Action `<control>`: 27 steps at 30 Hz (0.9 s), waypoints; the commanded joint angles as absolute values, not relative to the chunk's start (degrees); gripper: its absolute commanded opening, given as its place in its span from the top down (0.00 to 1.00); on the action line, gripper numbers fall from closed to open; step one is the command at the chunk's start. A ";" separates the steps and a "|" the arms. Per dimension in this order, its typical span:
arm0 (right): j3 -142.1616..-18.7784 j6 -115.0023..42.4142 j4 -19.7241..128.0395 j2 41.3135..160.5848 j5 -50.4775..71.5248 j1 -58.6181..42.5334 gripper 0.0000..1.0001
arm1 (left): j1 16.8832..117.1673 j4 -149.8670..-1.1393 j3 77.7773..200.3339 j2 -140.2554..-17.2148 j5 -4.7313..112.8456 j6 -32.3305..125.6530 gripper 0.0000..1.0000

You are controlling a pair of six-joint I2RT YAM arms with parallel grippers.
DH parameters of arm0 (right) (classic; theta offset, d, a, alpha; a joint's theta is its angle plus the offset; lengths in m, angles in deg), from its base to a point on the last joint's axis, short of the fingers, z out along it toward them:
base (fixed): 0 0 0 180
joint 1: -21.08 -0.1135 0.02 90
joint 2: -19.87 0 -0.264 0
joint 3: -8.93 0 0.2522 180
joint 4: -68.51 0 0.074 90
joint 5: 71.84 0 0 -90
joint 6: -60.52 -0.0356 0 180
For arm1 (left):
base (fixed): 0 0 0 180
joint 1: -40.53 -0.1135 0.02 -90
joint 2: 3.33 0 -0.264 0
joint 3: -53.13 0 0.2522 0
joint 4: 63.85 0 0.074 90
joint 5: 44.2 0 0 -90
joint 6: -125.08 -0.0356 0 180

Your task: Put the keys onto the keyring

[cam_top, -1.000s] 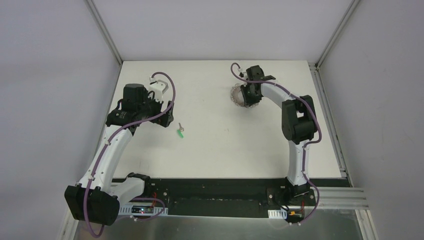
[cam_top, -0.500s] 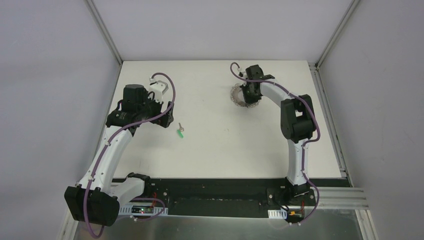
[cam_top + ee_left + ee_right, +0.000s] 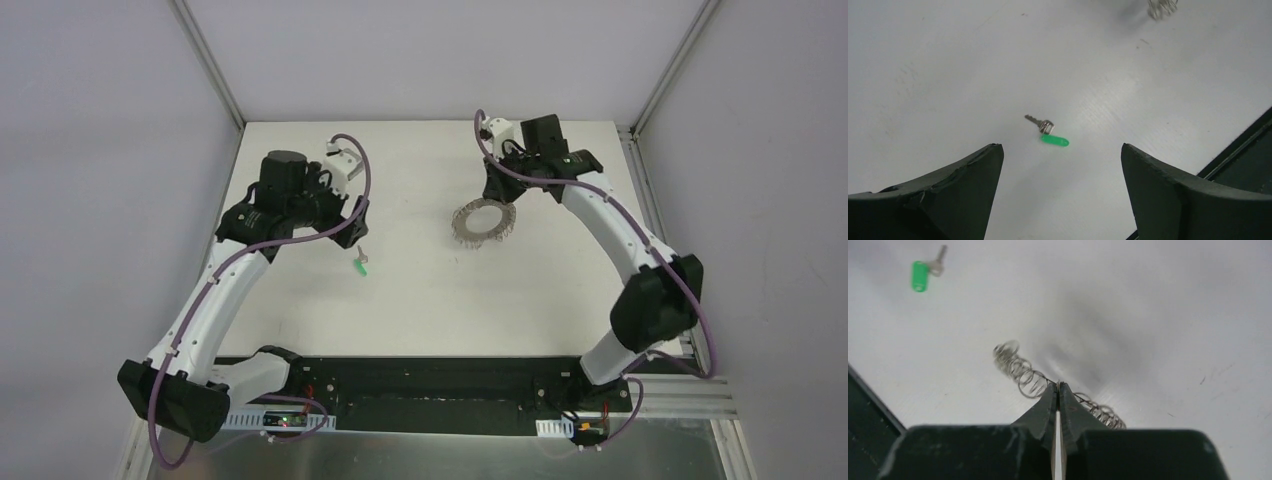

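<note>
Our right end effector (image 3: 1058, 386) was clenched on the rim of the keyring (image 3: 1020, 371), with wire loops fanning out to either side of the closed fingertips. A second before, the keyring had sat under that wrist. Now it showed clear of the wrist, nearer the middle of the tabletop (image 3: 430, 310). We could not tell whether it rested there or hung lifted. The right arm had swung its elbow out toward the right edge, with the forearm angling back toward the far middle.

Our left end effector (image 3: 1060, 150) was released, its fingers spread wide. It had shifted closer to the key (image 3: 1047, 131), which lay flat just ahead of the gap between the fingers, in the spot where it had lain earlier.

We counted one key, one keyring and two arms. The left arm stretched forward from its base, wrist tipped down.
</note>
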State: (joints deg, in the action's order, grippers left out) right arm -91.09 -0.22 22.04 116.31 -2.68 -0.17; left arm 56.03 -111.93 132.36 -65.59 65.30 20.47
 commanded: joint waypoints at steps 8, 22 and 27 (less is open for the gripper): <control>-95.66 6.31 12.48 102.52 -24.23 -4.88 1.00 | 66.94 -112.69 150.11 -74.46 83.90 26.82 0.20; -97.23 -1.56 14.98 102.92 -46.32 -5.02 1.00 | 71.07 -100.39 152.70 -79.52 93.26 38.17 0.48; -95.52 -4.18 17.91 103.44 -50.45 -4.86 1.00 | 72.35 -96.96 150.65 -80.21 96.44 38.43 0.55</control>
State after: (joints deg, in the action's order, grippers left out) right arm -95.47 -1.38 13.24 104.07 -42.39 -5.02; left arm 71.38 -102.47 151.02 -80.30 91.23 37.50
